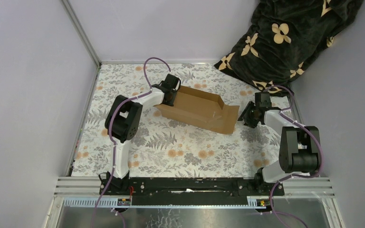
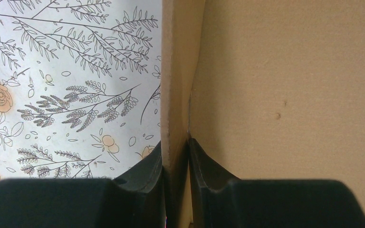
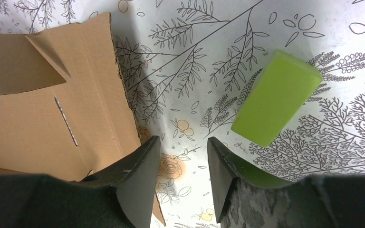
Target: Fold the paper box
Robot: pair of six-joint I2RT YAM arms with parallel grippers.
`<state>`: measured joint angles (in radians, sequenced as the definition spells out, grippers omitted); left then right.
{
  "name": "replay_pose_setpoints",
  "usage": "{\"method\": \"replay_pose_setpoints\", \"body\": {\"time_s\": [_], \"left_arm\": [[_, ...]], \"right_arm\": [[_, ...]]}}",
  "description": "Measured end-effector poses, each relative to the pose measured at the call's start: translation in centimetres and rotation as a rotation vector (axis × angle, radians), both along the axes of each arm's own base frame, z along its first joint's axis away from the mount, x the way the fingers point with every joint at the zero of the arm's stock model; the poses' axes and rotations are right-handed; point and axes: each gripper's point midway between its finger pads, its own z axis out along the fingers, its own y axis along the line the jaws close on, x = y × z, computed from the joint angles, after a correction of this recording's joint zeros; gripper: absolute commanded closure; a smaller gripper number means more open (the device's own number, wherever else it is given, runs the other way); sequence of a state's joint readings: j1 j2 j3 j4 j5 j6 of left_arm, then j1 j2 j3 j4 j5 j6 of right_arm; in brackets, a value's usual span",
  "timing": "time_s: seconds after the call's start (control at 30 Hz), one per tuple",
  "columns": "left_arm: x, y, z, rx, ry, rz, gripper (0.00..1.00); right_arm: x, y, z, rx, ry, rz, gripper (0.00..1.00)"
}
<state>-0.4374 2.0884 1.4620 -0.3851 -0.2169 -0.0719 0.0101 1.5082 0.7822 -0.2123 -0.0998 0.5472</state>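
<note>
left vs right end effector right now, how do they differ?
Grip: the left end effector is shut on an upright wall of the paper box; the right end effector stands open, with only floral tablecloth between its fingers.
Place: the left end effector is at the box's left end; the right end effector sits off its right end, near the lime-green block.
Shared: both are black, two-fingered and low by the box.

left hand [image 2: 174, 143]: clamped on paper box [image 2: 290, 95] wall edge | floral table cover [image 2: 66, 71]: at left
</note>
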Motion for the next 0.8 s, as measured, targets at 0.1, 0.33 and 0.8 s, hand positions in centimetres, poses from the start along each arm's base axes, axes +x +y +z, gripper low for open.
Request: {"method": "replay_pose_setpoints", "body": {"time_s": [0.1,0.33,0.8], "left_arm": [[0.0,0.0,0.0,0.000,0.000,0.000,0.74],[0.1,-0.2,-0.1,0.000,0.000,-0.002,0.74],[0.3,-1.1,-0.1,0.008,-0.004,-0.030,0.74]], "right_arm": [[0.0,0.1,-0.4,0.006,0.009,0.003,0.51],[0.4,1.3,-1.2,0.067,0.016,0.036,0.50],[2.3,3.8,0.8,0.198,-0.081,0.085,0.50]]}}
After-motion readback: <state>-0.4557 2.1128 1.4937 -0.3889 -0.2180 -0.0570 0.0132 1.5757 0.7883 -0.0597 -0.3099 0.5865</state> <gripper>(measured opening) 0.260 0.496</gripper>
